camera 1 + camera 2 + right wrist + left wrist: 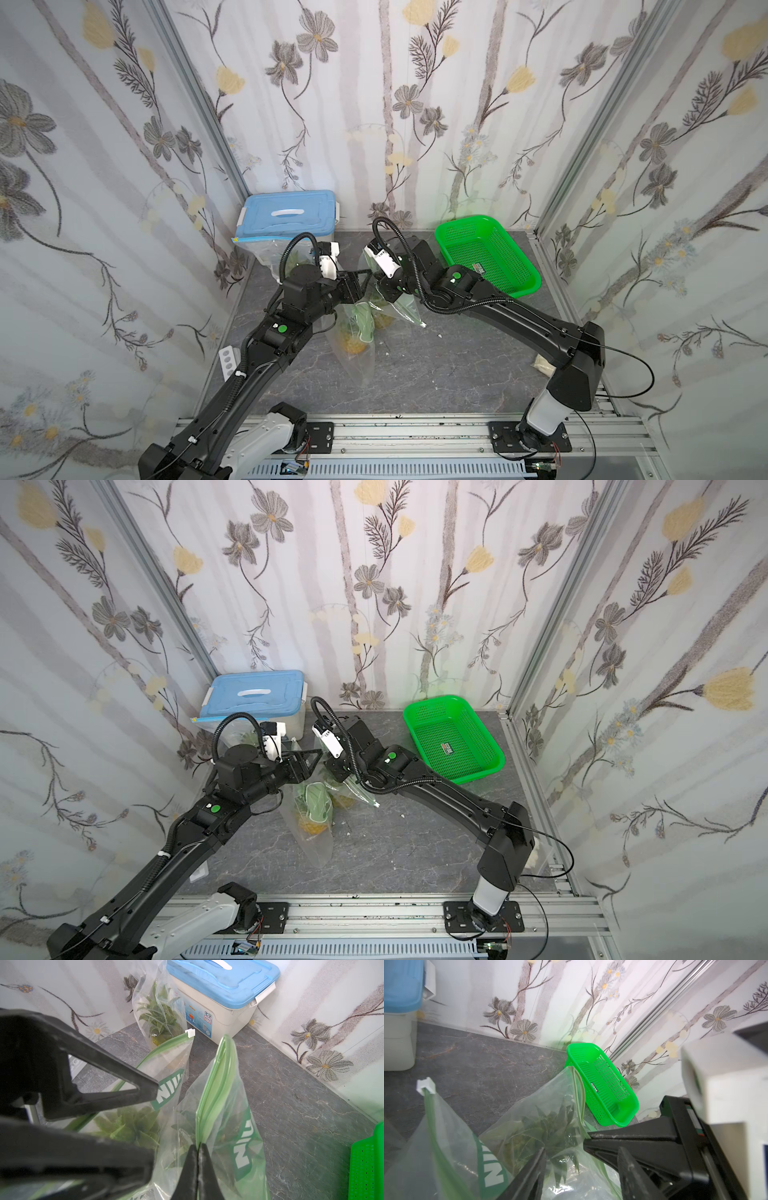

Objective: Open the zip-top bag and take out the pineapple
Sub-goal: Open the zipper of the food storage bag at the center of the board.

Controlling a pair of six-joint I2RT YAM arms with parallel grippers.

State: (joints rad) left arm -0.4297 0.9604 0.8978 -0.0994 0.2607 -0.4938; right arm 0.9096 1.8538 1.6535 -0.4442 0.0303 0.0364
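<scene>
The right gripper (198, 1148) pinches flat the green seal of the zip-top bag (226, 1126). The left gripper (154, 1122) hangs beside it, jaws well apart. The pineapple (550, 1126) sits inside that bag; the green basket (486, 253) lies at the bag's two o'clock.

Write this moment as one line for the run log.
right gripper: shut on zip-top bag; left gripper: open, near bag; pineapple: inside bag

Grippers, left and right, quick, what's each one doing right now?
Left gripper: open, jaws empty in the air beside the bag's top, gripping nothing.
Right gripper: shut on the green zip strip of the clear plastic zip-top bag.
</scene>
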